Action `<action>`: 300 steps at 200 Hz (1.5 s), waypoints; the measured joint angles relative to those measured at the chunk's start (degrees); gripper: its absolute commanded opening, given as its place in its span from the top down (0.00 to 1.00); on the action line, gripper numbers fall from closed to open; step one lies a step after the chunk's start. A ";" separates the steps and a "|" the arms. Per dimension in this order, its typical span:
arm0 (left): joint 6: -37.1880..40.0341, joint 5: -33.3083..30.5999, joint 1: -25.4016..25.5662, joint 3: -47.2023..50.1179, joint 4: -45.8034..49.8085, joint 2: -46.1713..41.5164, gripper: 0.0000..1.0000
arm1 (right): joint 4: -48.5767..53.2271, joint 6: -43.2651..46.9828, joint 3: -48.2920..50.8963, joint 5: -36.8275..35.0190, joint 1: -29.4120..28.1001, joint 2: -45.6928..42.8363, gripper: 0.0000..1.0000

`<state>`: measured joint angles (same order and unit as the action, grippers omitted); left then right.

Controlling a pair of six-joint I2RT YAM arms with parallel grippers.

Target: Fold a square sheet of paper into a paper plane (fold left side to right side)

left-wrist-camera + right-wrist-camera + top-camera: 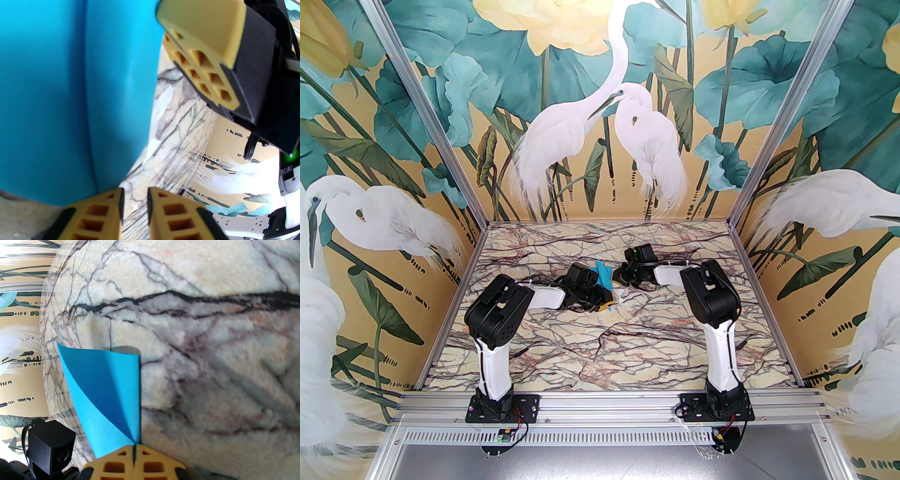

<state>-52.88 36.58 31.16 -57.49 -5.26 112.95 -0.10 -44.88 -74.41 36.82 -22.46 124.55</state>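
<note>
Over desk (628,347) centre: sheet of paper (110,392) upright, curling. Right hand (134,448) pressed together, pinching its creased end. Left hand (134,199) slightly parted, holding nothing, just beside sheet. Likely light, floppy, tear-prone; best pinched near edge or crease.

Veined marble tabletop (600,337); egret-and-lotus mural walls (562,140); aluminium frame rails (609,403).

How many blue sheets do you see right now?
1: the blue sheet, mid-table, pinched by the right gripper, next to the left gripper. Arms may hide others.
</note>
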 measured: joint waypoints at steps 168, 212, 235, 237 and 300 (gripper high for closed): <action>0.09 -0.28 -0.72 -2.73 1.84 -2.36 0.64 | 0.04 0.00 0.00 -0.02 0.00 0.00 1.00; 1.31 -0.35 -1.92 -6.01 1.90 -1.53 0.64 | 0.04 0.00 0.00 -0.04 -0.04 0.00 1.00; 1.75 -0.46 -2.03 -6.54 2.12 -0.37 0.65 | 0.07 0.00 0.00 -0.17 -0.07 0.00 1.00; 1.75 -0.46 -2.05 -6.54 2.19 -0.28 0.65 | 0.04 -0.02 0.00 -0.15 -0.07 0.00 1.00; 1.73 -1.97 -2.29 -6.54 3.41 1.90 0.65 | 0.04 0.00 0.00 -0.20 -0.09 0.00 1.00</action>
<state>-51.16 34.61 28.86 -64.03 -1.85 114.85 -0.05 -44.88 -74.41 36.62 -22.55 124.55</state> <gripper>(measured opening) 0.353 0.033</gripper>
